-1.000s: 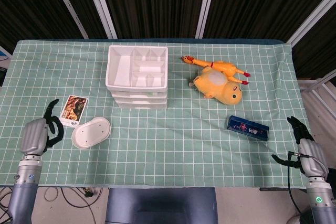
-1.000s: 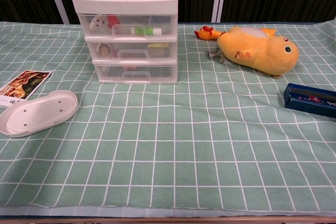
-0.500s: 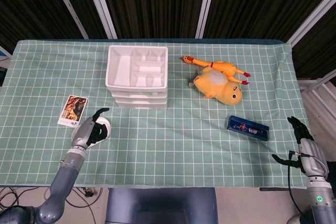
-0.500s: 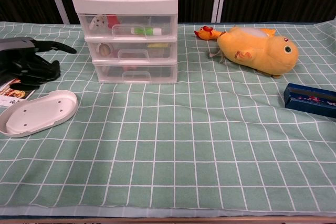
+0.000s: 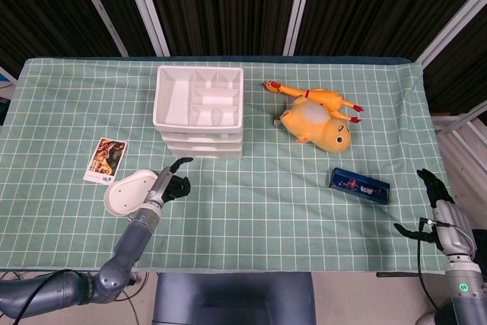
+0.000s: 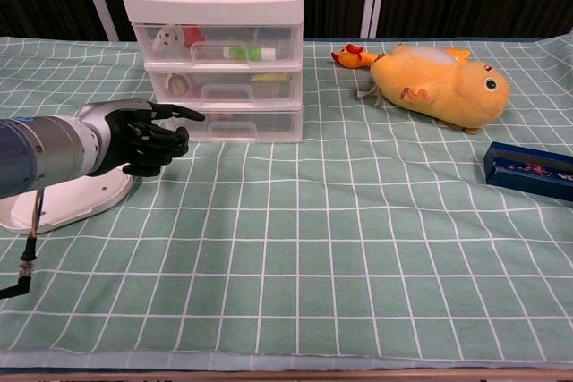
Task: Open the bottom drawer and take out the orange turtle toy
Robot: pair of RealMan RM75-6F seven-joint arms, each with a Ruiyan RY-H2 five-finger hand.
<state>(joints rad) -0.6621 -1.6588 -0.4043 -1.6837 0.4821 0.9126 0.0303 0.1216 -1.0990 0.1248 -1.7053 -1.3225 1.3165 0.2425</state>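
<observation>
My left hand (image 6: 148,138) hovers at 9 o'clock of the bottom drawer (image 6: 231,124), fingers curled, empty. My right hand (image 5: 441,211) idles, fingers apart.

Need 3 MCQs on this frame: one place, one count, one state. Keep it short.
1. Where is the left hand?
A. front-left of the drawer unit
B. on the plush
C. on the blue box

2. How many drawers does the unit have?
A. two
B. three
C. five

3. The bottom drawer is:
A. removed
B. pulled out
C. closed

Key:
1 A, it hovers by the white dish, short of the unit.
2 B, three fronts are stacked.
3 C, its front is flush with those above.
</observation>
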